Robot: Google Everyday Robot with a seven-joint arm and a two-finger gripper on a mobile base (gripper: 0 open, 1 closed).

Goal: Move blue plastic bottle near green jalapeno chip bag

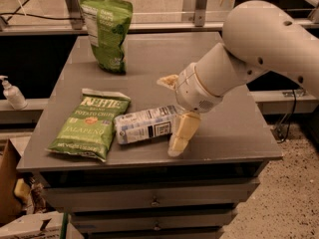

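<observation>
The blue plastic bottle lies on its side on the grey table, cap end to the left, touching the right edge of the green jalapeno chip bag. The bag lies flat at the front left of the table. My gripper is at the bottle's right end, open. One finger rests by the bottle's base at the front and the other points to the back. The fingers do not squeeze the bottle.
A taller dark green bag stands upright at the table's back left. A white pump dispenser stands on a ledge left of the table. The table's front edge is just below the front finger. A cardboard box sits low at the left.
</observation>
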